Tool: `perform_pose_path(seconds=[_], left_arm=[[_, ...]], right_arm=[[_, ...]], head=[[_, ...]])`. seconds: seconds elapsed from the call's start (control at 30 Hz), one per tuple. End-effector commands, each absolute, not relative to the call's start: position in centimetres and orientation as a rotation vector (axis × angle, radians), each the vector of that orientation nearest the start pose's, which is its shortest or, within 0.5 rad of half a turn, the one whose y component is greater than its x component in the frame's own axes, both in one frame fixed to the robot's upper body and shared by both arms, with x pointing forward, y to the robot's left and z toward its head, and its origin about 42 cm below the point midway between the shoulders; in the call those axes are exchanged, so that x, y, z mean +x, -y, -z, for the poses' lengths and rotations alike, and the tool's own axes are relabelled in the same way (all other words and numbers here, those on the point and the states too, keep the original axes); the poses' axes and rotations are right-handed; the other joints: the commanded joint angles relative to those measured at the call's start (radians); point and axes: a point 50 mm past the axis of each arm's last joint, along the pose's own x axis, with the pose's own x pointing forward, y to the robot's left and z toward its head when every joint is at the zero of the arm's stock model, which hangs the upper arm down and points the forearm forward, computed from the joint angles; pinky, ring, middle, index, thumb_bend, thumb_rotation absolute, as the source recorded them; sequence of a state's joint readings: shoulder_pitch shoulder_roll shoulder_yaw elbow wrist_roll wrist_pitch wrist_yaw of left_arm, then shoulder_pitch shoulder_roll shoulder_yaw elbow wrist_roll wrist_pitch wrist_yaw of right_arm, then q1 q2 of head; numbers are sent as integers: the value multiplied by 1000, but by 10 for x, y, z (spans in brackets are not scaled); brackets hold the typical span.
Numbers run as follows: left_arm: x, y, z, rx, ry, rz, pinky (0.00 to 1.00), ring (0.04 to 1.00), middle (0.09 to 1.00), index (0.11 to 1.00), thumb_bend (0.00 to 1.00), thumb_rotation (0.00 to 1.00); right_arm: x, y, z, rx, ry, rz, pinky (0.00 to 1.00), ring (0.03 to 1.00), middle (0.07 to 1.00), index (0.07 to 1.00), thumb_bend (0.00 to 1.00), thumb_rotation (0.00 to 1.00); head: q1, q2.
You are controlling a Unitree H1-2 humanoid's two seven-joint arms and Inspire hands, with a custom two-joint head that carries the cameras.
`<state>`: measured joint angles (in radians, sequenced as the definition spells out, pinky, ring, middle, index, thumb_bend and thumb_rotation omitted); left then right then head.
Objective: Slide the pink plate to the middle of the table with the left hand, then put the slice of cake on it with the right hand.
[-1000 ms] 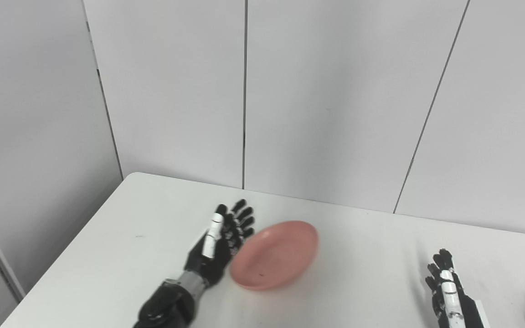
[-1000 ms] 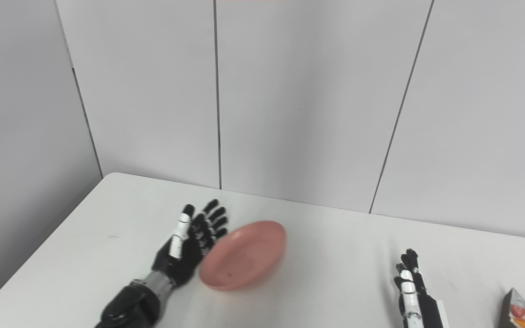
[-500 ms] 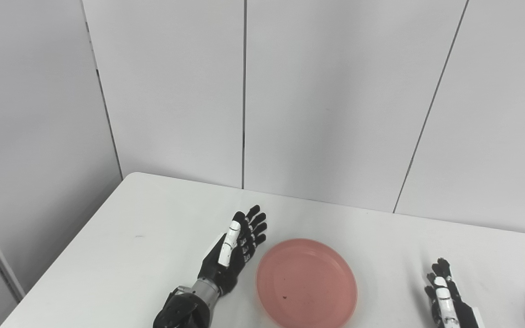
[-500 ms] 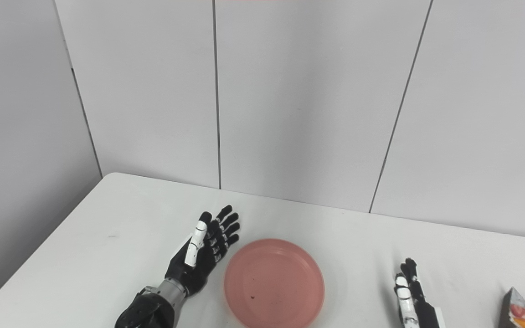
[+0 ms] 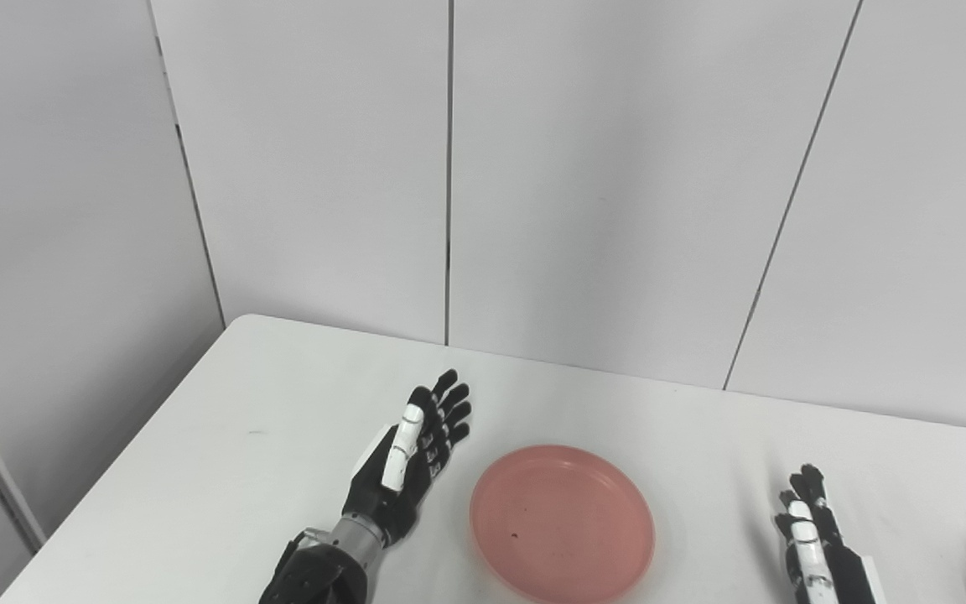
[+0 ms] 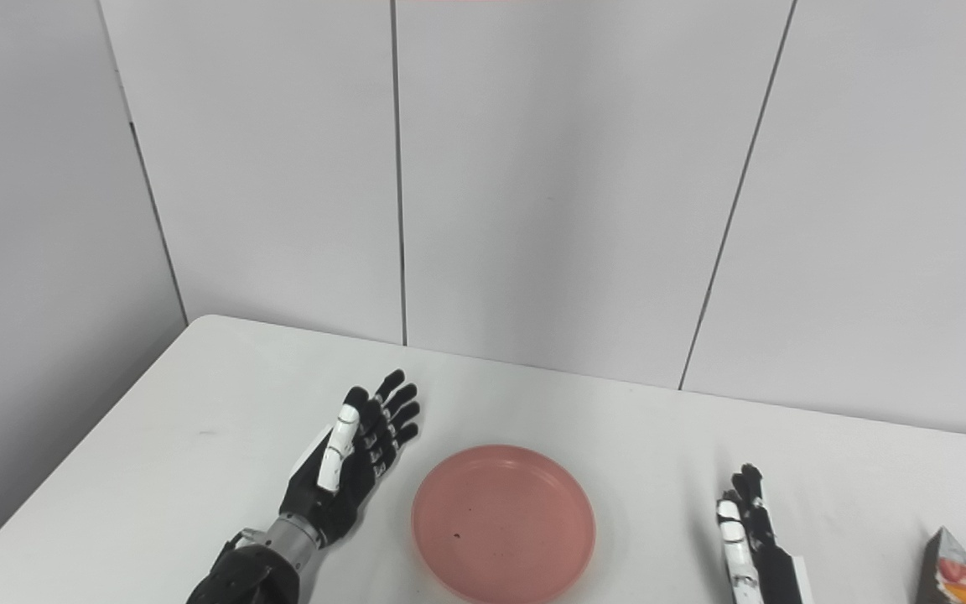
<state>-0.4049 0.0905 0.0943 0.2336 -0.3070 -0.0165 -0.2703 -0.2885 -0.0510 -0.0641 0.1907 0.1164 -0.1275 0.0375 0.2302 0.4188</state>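
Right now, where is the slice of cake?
The triangular slice of cake sits on the right part of the table, cut off by the picture's bottom edge. It lies just right of the right hand, far from the round pink plate.

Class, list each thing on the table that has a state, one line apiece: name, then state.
pink plate: flat on the table, empty, touched by neither hand
slice of cake: on the table at the right, not held
left hand: open, beside the plate, apart from it
right hand: open, holding nothing, between plate and cake
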Motion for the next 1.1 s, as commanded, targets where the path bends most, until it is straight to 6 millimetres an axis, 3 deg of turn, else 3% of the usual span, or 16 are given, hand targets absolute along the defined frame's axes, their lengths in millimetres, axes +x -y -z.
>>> perform_pose_path(seconds=[0.0, 0.27, 0.57, 0.8, 1.07], left_arm=[[411, -216, -196, -213, 276, 315, 1000, 1000, 1000, 1000, 796, 1000], [404, -212, -188, -206, 243, 348, 1000, 1000, 1000, 1000, 787, 1000], [402, -218, -184, -204, 227, 360, 1000, 1000, 1000, 1000, 783, 1000], [406, -218, -177, -203, 204, 352, 1000, 1000, 1000, 1000, 779, 1000], [409, -224, -165, -212, 178, 351, 1000, 1000, 1000, 1000, 773, 1000]], right_arm=[[382, 220, -164, 72, 325, -36, 1000, 1000, 1000, 1000, 639, 813], [385, 213, -162, 75, 330, -49, 1000, 991, 998, 1000, 694, 804], [383, 205, -166, 50, 324, -60, 1000, 986, 988, 1000, 650, 834], [386, 205, -167, 47, 324, -62, 1000, 988, 991, 1000, 620, 835], [386, 199, -166, 60, 318, -67, 1000, 990, 1000, 1000, 617, 814]], head=[[-11, 3], [-89, 33], [-156, 67], [-158, 73], [-227, 76]])
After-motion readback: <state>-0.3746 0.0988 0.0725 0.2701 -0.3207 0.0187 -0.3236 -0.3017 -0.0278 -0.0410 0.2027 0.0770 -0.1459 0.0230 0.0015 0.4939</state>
